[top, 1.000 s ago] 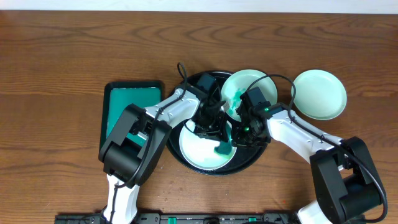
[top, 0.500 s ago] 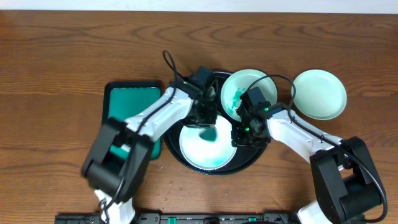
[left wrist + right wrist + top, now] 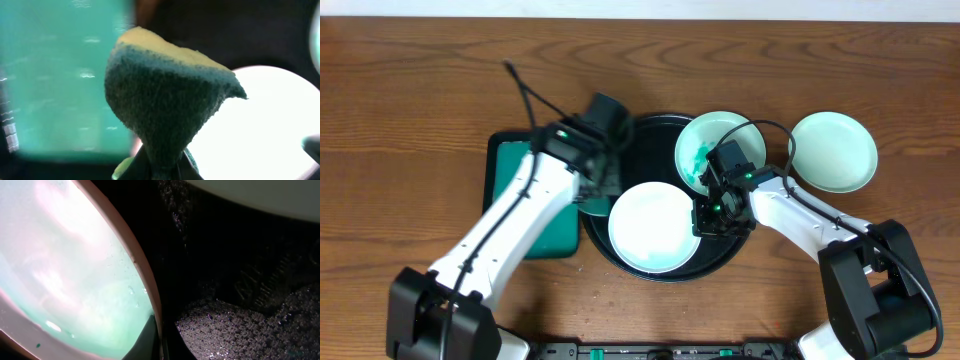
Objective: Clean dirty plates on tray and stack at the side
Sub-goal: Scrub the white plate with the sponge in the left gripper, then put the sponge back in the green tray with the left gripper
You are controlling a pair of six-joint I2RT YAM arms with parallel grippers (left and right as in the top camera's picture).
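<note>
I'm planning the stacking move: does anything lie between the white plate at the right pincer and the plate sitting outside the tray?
Partly. From the white plate, the path to the outside plate crosses the tray rim and skirts the smeared plate at the tray's back right.

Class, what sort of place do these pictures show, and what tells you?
Likely a robotics lab bench set up for dish-cleaning practice: robot arms at a wooden table, a sponge, and plates on a black tray.
</note>
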